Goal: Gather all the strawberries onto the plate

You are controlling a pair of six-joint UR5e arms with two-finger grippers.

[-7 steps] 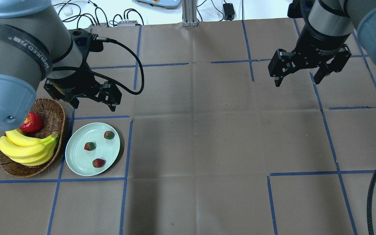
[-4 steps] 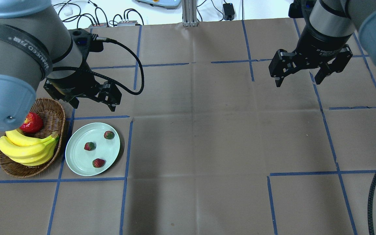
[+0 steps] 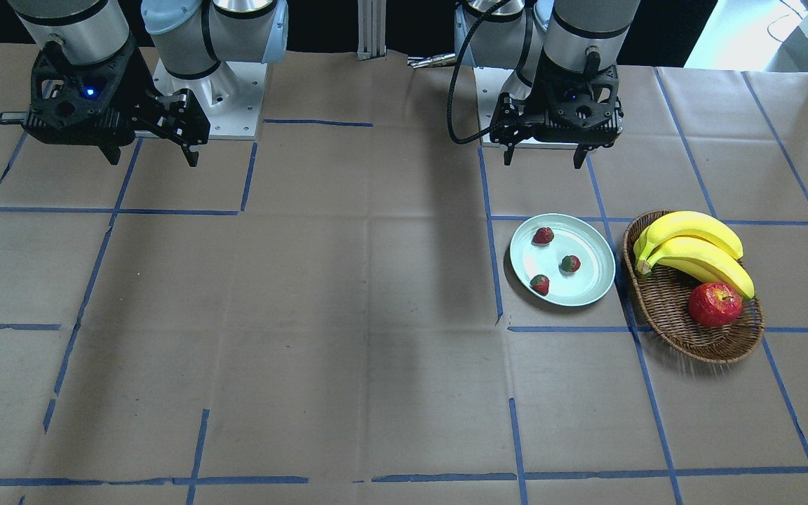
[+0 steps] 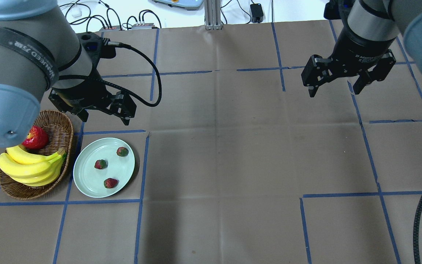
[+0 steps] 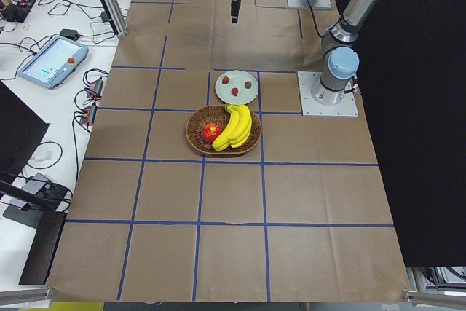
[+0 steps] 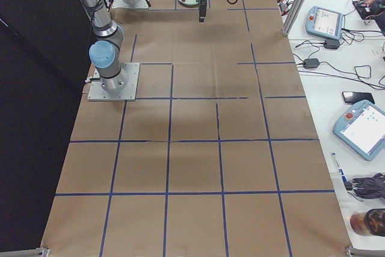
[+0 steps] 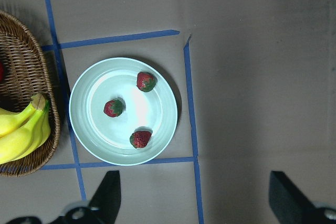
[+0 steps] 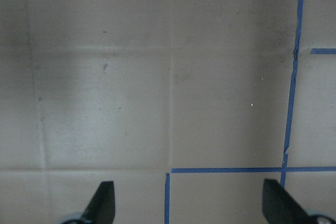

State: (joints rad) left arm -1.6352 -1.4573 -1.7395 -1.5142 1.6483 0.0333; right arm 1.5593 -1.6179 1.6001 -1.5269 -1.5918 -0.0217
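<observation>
Logging this fast from my remote desk: all three strawberries (image 4: 100, 164) lie inside the plate (image 4: 86, 179). They are spaced apart from each other and none touches the rim. One sits toward the plate's far right, one mid-left and one on the near side, with near meaning the robot's side.

The plate lies flat on the brown paper (image 4: 233, 146) in the left part of the table, inside a square of blue tape (image 4: 144, 165). It is just right of the basket (image 4: 64, 126); a narrow gap and a tape line run between the two. The basket holds bananas (image 4: 28, 167) at its near end and an apple (image 4: 35, 138) at its far end.

The left gripper (image 4: 106, 118) hangs in the air close by the plate and touches nothing. Its jaws are spread wide with nothing between them. On its wrist camera I see the whole plate below, with the dark fingertips (image 7: 109, 195) well apart at the bottom edge.

The right gripper (image 4: 333, 92) hangs over the far right of the table, well apart from the plate. Its jaws are also spread and empty. Its wrist camera shows only paper and tape.
</observation>
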